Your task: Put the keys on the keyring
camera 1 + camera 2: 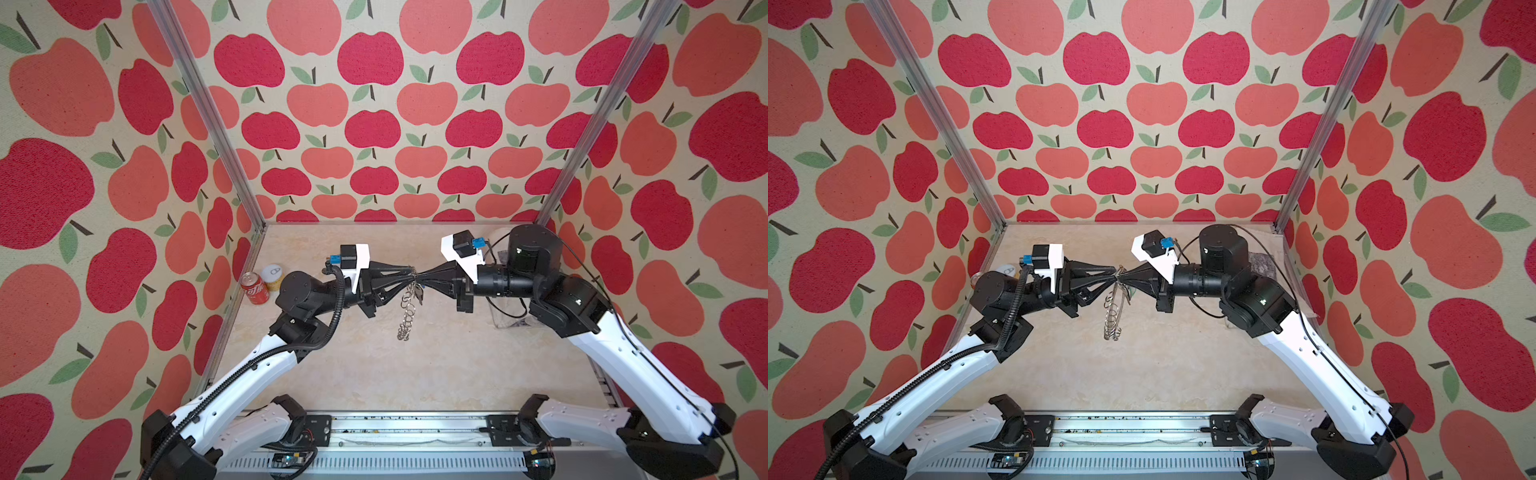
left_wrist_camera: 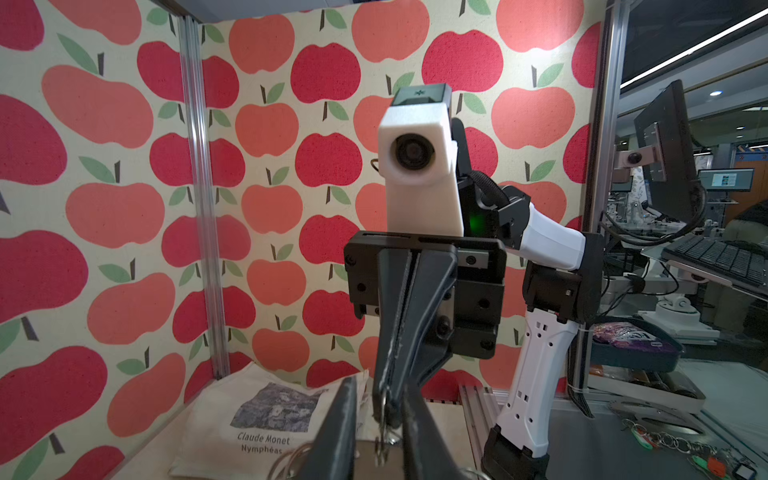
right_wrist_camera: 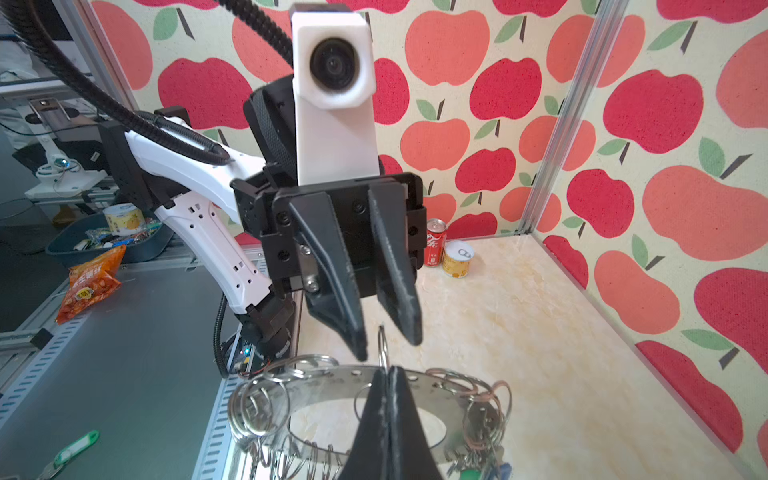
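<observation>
1. The right gripper [image 3: 388, 376] is clamping shut on a small wire ring at the rim of the keyring [image 3: 328, 386].
2. The left gripper [image 3: 386, 343] is facing it tip to tip, its fingers standing apart on either side of that ring.
3. The keyring is hanging edge-on in mid-air from the right gripper, above the middle of the worktop [image 1: 415, 374].
4. A red cola can [image 1: 254, 288] is standing at the far left.
</observation>
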Tool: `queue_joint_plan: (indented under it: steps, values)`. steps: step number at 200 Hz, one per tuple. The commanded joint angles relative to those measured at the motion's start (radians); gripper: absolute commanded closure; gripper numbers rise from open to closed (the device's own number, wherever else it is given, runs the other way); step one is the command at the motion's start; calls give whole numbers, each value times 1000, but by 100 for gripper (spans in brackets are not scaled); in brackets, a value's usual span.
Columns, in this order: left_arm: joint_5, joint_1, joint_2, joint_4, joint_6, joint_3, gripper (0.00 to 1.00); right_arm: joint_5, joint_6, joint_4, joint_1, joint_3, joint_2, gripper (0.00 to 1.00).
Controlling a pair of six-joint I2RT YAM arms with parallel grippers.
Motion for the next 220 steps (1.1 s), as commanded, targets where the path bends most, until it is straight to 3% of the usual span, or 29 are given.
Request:
queue_joint_plan:
  steps: [1,42,90,110,149,220]
  values:
    - [40,5,-32,-364,110,131,59,30,-92,-196,-3,93,15,100]
    - [44,-4,21,-775,245,327,45,90,-145,-351,0,197,61,100]
    - [14,-46,78,-959,323,420,36,143,-170,-395,15,239,86,100]
    - [-9,-58,78,-961,339,424,40,147,-173,-395,21,244,93,100]
    - [-45,-72,78,-940,349,421,56,151,-174,-399,33,250,101,100]
    - [-80,-87,112,-924,372,422,67,150,-179,-395,45,248,100,100]
